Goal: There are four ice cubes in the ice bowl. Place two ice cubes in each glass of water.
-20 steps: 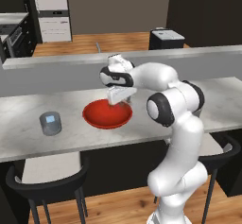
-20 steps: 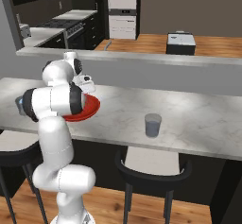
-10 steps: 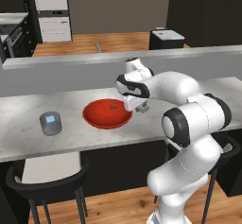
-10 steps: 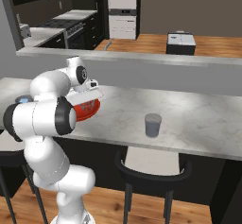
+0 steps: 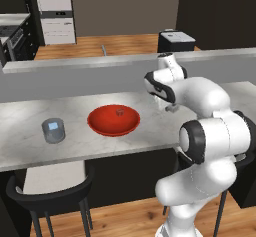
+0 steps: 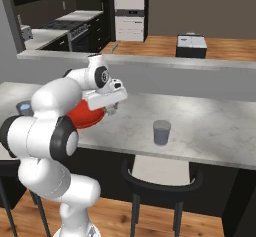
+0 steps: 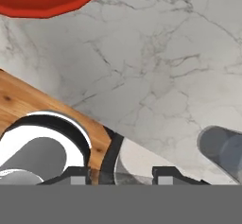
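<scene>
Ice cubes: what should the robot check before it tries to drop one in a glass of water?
1. Fingers closed: ok.
2. Ice cube held between them: cannot tell; the hand view shows nothing clear there.
3. Grey tumbler to the right of the bowl upright on the counter: ok.
4. Fingers above that tumbler: not ok; they hang between the red bowl and it.
5. Other tumbler upright, left of the bowl: ok.
6. Ice left in the bowl: ok; one small piece shows inside.
</scene>
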